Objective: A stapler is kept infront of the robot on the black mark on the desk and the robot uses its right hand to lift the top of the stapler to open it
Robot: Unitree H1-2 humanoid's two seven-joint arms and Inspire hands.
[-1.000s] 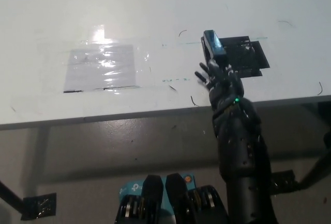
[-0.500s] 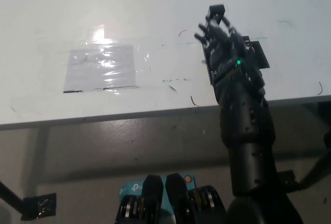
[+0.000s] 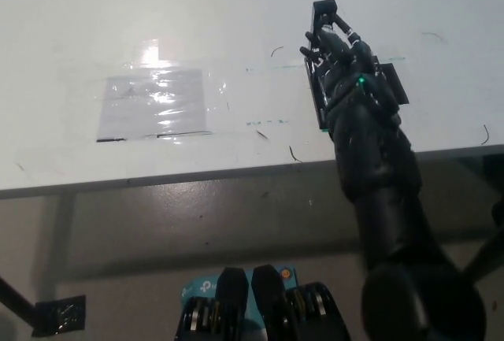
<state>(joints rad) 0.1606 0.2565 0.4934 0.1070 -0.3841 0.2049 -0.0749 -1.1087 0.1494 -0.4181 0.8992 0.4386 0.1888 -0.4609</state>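
The black stapler (image 3: 324, 10) lies on the black mark (image 3: 396, 87) at the desk's right side. Most of it is hidden under my black right hand (image 3: 340, 57). Its top end sticks out beyond my fingers (image 3: 315, 42) and looks tilted up from the base (image 3: 317, 101), whose long edge shows along the left of my wrist. My fingers are curled around the stapler's top. The right arm reaches in from the bottom right across the desk's front edge. My white left hand is out of the picture.
A shiny clear sheet taped to the white desk (image 3: 236, 10) lies at the left (image 3: 153, 102). The desk's front edge (image 3: 157, 180) crosses the middle of the picture, with grey floor below it. Small pen marks dot the desktop.
My right hand moved forward from the near side of the stapler to over it and closed around its top. The top's far end now stands higher in the picture than before.
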